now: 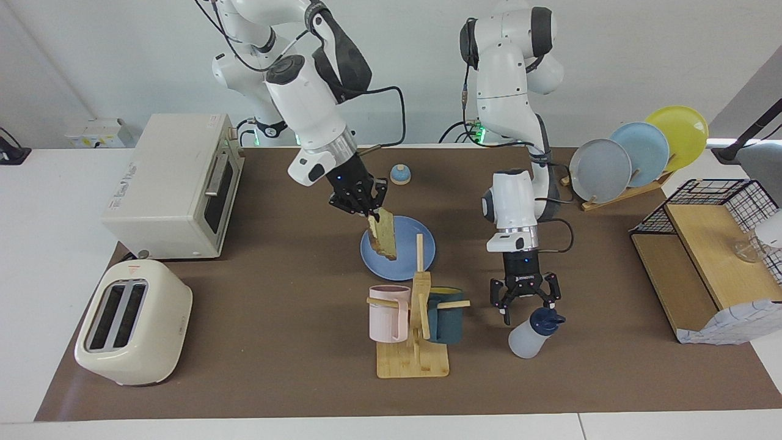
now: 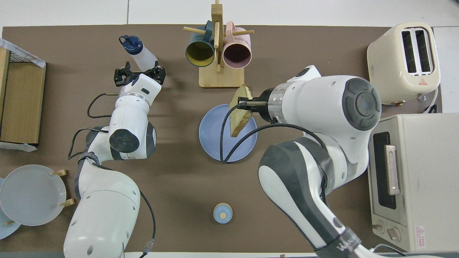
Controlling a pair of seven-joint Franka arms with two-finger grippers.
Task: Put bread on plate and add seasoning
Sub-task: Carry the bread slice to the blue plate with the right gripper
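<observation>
Our right gripper [image 1: 368,211], clamped on the bread [image 1: 385,236], hangs it edge-down over the plate [image 1: 413,256], not yet laid flat, while our spread left gripper [image 1: 526,300] is beside the untouched seasoning [image 1: 530,336] near the mug rack [image 1: 414,330].

- A plain white wall [image 1: 391,73] closes the scene at the robots' end.
- A white table [image 1: 55,201] carries a brown mat [image 1: 293,318] that covers most of its top.
- Even, soft light falls from above, and the shadows on the mat are faint.
- A white socket box [image 1: 98,132] sits against the wall, at the table's back edge.
- A black cable [image 1: 12,150] lies on the table's corner by the wall.
</observation>
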